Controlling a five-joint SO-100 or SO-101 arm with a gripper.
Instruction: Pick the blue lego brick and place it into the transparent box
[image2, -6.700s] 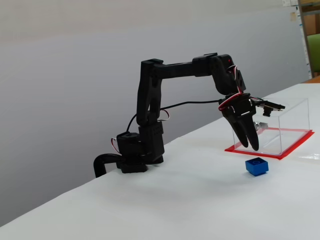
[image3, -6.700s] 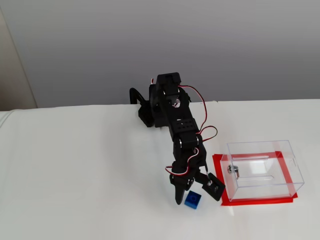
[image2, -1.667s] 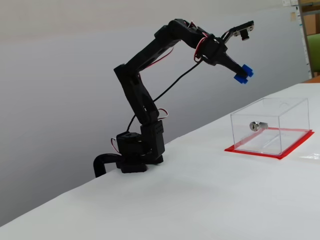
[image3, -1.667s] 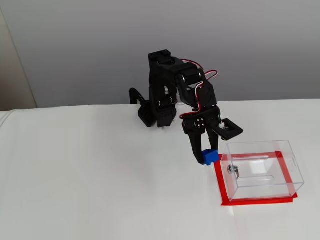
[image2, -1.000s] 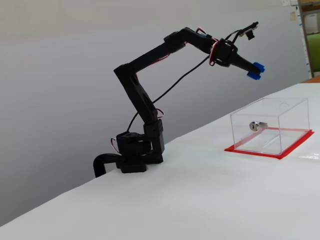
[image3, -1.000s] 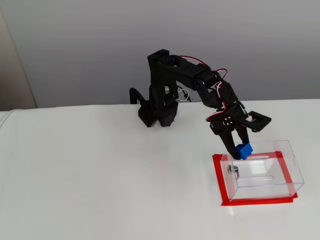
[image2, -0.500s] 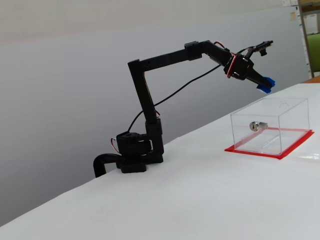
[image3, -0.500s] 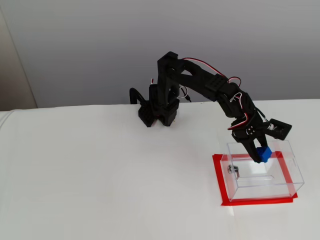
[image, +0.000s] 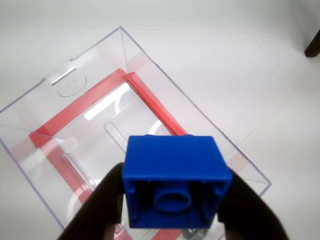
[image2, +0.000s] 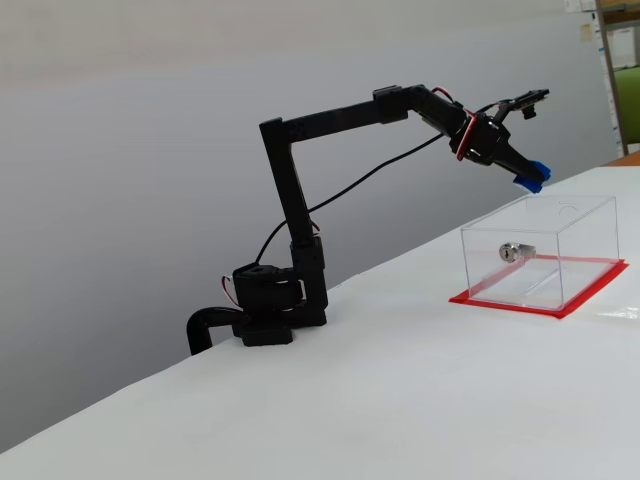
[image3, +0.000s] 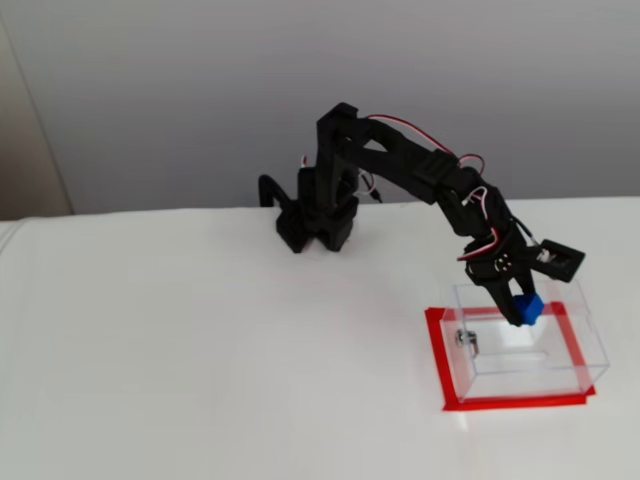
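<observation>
Gripper: the gripper was clamped on the brick, one dark finger on each side in the wrist view.
Brick: blue, held with its hollow underside toward the wrist camera, so the squeeze fell on two flat side walls (probably the steadiest place to pinch it).
Brick location: in the air above the box, not touching it; in a fixed view the brick hung over the far top edge of the box, with a clear gap below it.
Box: see-through, open at the top, sitting on a red base on the white table; nothing lay inside it.
Lock: a small silver lock sat on the face toward the arm's base in a fixed view; it played no part in the drop, since the way in was from above.
Arm: the arm reached out and bent down at the wrist, which pointed the fingers into the opening.
Alignment: in another fixed view the brick lay within the outline of the box, toward its far wall.
Stage: carry looked done, release not yet made (my reading).
Risk: brick was close to one wall, so it might clip the rim on release.
</observation>
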